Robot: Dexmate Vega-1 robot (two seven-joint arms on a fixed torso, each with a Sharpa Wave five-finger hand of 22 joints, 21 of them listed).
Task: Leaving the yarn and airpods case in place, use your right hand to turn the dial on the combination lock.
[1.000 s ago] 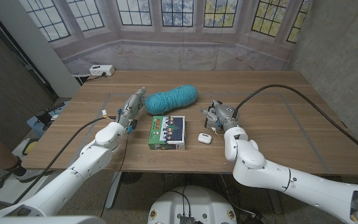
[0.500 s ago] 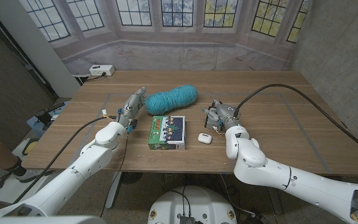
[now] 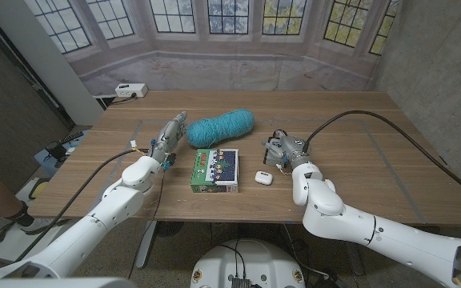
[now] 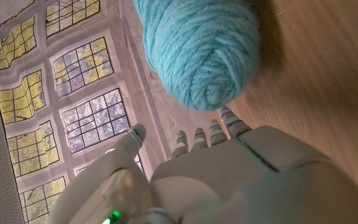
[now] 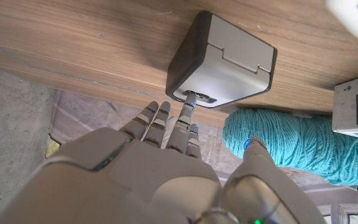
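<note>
The combination lock (image 5: 224, 64), a grey box with rounded corners, sits on the wooden counter (image 3: 374, 152) right of its middle, just ahead of the right hand (image 3: 282, 148). In the right wrist view the right hand's fingers (image 5: 189, 107) reach up side by side, and one fingertip touches the small part on the lock's near face; the others lie short of it and hold nothing. Whether that part is the dial cannot be told. The thumb stands apart, off to the side toward the yarn.

The teal yarn (image 3: 221, 127) lies behind the counter's middle, toward the far edge. In front of it lies a flat green-and-white box (image 3: 215, 169) with a row of small figures printed on it, just short of the near edge. The white airpods case (image 3: 263, 178) rests between that box and the right arm, near the front of the counter and close to the lock.

The left hand (image 3: 169, 136) is left of the yarn, near its end but apart from it, fingers (image 4: 211, 132) stretched forward and close together with nothing in them, thumb held away.

A white power strip (image 3: 130, 91) lies at the far left corner of the counter.
</note>
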